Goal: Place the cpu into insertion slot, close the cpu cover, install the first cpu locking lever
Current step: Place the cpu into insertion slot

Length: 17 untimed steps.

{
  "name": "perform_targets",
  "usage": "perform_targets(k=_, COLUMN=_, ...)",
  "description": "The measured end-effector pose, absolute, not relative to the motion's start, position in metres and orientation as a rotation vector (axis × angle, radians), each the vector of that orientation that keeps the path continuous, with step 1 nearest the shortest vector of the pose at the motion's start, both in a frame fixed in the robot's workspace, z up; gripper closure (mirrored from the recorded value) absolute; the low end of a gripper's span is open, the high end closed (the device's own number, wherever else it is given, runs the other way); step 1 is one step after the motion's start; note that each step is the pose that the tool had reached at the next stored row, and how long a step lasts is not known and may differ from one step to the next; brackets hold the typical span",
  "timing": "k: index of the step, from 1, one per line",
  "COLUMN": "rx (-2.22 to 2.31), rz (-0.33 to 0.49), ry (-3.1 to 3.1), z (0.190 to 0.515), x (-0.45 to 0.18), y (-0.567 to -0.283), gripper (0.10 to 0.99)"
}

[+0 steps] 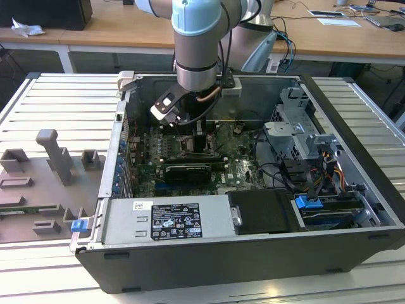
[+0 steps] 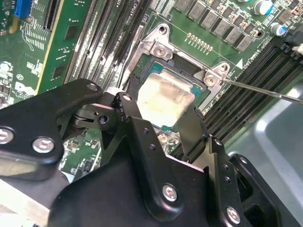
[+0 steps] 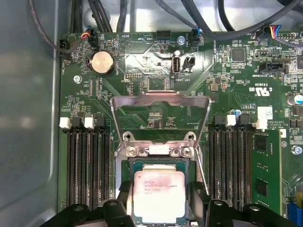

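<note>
Your work surface is a ribbed metal counter (image 1: 57,101) carrying 1 open computer case (image 1: 209,266), with 1 grey fixture plate (image 1: 54,158) lying towards the exterior view's left. Behind it, the room has wooden desks (image 1: 126,28) with papers and cables on them. Your 1 arm (image 1: 197,44) reaches straight down into the case.

Inside lies 1 green circuit board (image 3: 227,71) with 1 round coin battery (image 3: 102,63). It has 2 banks of long memory slots (image 3: 87,165), 1 bank on each side of the socket.

Your tool (image 2: 161,111) sits low over the board. In the second wrist view its 2 black fingers (image 2: 130,111) are open around 2 opposite edges of the 1 cpu (image 3: 158,195), so it does not have hold of the chip.

In the first wrist view the cpu lies flat, silver top up, within the black rim of the insertion slot (image 3: 126,172). You cannot tell whether it is fully seated.

The 1 cpu cover (image 3: 160,98) stands raised on its hinge beside the socket, leaving the socket uncovered. In the second wrist view 1 thin metal lever rod (image 2: 265,90) runs out from a socket corner across the memory slots.
</note>
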State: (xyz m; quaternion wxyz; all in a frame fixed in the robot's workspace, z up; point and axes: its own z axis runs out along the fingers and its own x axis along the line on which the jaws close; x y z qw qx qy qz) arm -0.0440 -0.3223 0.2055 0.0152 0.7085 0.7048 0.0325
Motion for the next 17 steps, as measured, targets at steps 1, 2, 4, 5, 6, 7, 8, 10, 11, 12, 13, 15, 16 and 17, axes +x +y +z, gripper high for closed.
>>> perform_targets(k=1, rx=2.205, rz=0.101, ry=2.193, z=0.2068, x=-0.0440, y=-0.3223, gripper=0.482)
perform_targets(k=2, rx=2.205, rz=0.101, ry=2.193, z=0.2080, x=-0.0440, y=-0.3223, gripper=0.482)
perform_targets(k=4, rx=2.205, rz=0.101, ry=2.193, z=0.2097, x=-0.0440, y=-0.3223, gripper=0.498)
perform_targets(k=5, rx=2.205, rz=0.101, ry=2.193, z=0.2105, x=-0.0440, y=-0.3223, gripper=0.561)
perform_targets(k=6, rx=2.205, rz=0.101, ry=2.193, z=0.2108, x=-0.0440, y=-0.3223, gripper=0.561)
perform_targets(k=7, rx=2.205, rz=0.101, ry=2.193, z=0.2110, x=-0.0439, y=-0.3222, gripper=0.749)
perform_targets(k=8, rx=2.205, rz=0.101, ry=2.193, z=0.2112, x=-0.0440, y=-0.3223, gripper=0.749)
perform_targets(k=10, rx=2.205, rz=0.101, ry=2.193, z=0.2116, x=-0.0440, y=-0.3223, gripper=0.808)
perform_targets(k=11, rx=2.205, rz=0.101, ry=2.193, z=0.2118, x=-0.0440, y=-0.3223, gripper=0.867)
perform_targets(k=12, rx=2.205, rz=0.101, ry=2.193, z=0.2120, x=-0.0440, y=-0.3223, gripper=0.980)
perform_targets(k=13, rx=2.205, rz=0.101, ry=2.193, z=0.2121, x=-0.0440, y=-0.3223, gripper=0.980)
perform_targets(k=15, rx=2.205, rz=0.101, ry=2.193, z=0.2123, x=-0.0440, y=-0.3223, gripper=0.980)
perform_targets(k=16, rx=2.205, rz=0.101, ry=2.193, z=0.2124, x=-0.0440, y=-0.3223, gripper=0.980)
perform_targets(k=17, rx=2.205, rz=0.101, ry=2.193, z=0.2126, x=-0.0440, y=-0.3223, gripper=0.980)
